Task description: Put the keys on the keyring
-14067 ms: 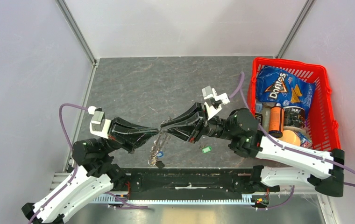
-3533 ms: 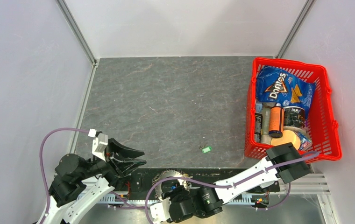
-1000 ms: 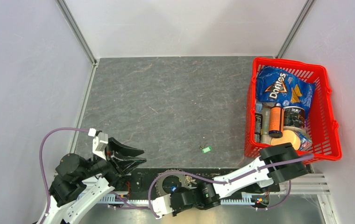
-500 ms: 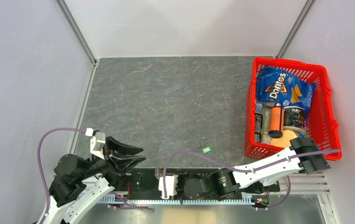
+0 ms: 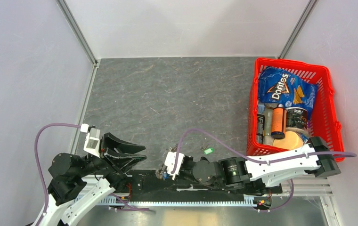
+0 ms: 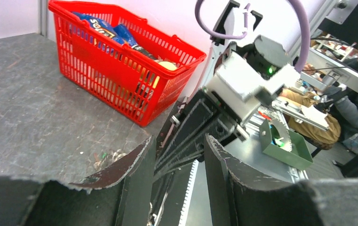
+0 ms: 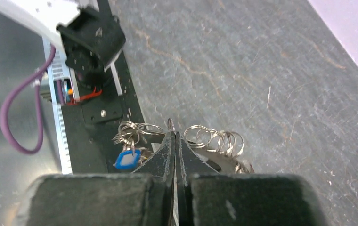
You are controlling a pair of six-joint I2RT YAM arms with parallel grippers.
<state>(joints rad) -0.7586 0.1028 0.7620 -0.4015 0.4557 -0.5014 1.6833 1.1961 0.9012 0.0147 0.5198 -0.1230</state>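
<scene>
The keyring (image 7: 215,139) is a string of silver wire rings carrying a small blue tag (image 7: 126,160). It hangs over the table's near edge. My right gripper (image 7: 173,134) is shut on one of its rings. From above, that gripper (image 5: 161,173) lies at the front rail, with its arm stretched in from the right. A key with a green head (image 5: 208,151) lies loose on the grey table, to the right of it and untouched. The same green key (image 6: 103,155) shows small in the left wrist view. My left gripper (image 5: 143,155) hovers open and empty just left of the right gripper.
A red basket (image 5: 325,122) of snacks and bottles stands at the table's right side, also seen as the basket (image 6: 120,70) from the left wrist. The black base rail (image 5: 215,186) runs along the near edge. Pale walls enclose the table.
The right arm has moved down, bringing its shut gripper and the keyring to the table's front edge. The left gripper has moved down slightly and opened.
</scene>
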